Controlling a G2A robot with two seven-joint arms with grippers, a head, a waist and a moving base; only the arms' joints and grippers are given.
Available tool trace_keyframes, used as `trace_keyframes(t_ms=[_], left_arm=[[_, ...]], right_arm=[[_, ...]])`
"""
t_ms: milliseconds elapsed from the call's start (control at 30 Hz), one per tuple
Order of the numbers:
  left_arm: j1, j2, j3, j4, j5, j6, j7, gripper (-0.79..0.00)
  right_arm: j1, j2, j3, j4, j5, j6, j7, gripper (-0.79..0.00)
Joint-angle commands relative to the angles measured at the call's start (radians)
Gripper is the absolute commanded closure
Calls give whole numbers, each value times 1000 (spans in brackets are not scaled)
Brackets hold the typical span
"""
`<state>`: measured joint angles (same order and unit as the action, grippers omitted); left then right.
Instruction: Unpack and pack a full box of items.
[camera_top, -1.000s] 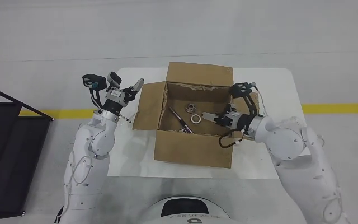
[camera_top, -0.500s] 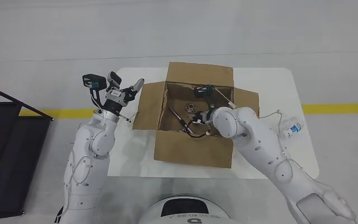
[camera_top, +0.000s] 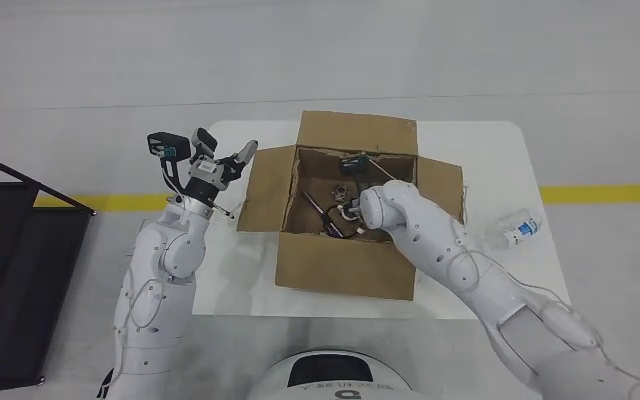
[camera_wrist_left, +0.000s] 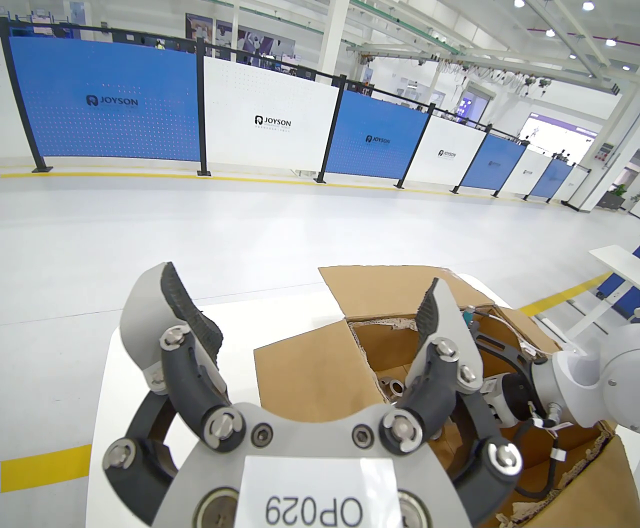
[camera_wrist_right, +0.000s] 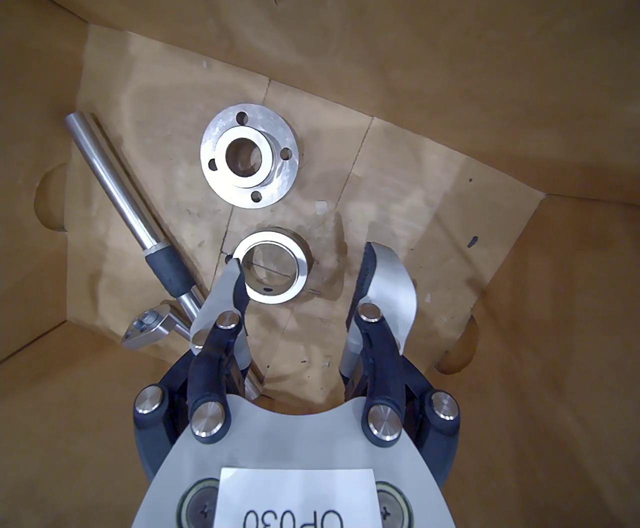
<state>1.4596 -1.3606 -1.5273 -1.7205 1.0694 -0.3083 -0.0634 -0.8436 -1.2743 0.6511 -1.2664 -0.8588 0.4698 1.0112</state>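
Note:
An open cardboard box (camera_top: 355, 132) stands mid-table. On its floor lie a steel flange (camera_wrist_right: 249, 156) with bolt holes, a plain metal ring (camera_wrist_right: 272, 272) and a long steel rod tool (camera_wrist_right: 125, 200) with a dark grip. My right gripper (camera_wrist_right: 302, 257) hangs open inside the box, just above the floor. The ring sits close in front of one fingertip, and nothing is between the fingers. In the top view the right gripper (camera_top: 345, 215) is in the box's middle. My left gripper (camera_wrist_left: 300, 280) is open and empty, raised left of the box (camera_wrist_left: 310, 370), beside its left flap (camera_top: 262, 188).
A clear plastic bottle (camera_top: 515, 230) lies on the white table (camera_top: 490, 150) right of the box. The box's flaps stand outward on all sides. A black rack (camera_top: 30, 270) stands on the floor at far left.
My right arm has swung leftward, carrying its gripper from the box's right part to its middle. The bottle on the table's right has come into sight. The left arm has stayed still.

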Motion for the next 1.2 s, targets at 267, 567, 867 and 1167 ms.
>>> trace_keyframes(t_ms=[267,567,867,1167], left_arm=[[0,0,0,0,0,0,0,-785],[0,0,0,0,0,0,0,-785],[0,0,0,0,0,0,0,-785],[0,0,0,0,0,0,0,-785]], right_arm=[[10,-30,-24,70,-17,-10,2,-283],[11,-51,-29,105,-28,-29,-4,0],[-64,-19,77,-7,-50,-52,-77,0],[-360,80,354,-453,-146,-98,-139,0]])
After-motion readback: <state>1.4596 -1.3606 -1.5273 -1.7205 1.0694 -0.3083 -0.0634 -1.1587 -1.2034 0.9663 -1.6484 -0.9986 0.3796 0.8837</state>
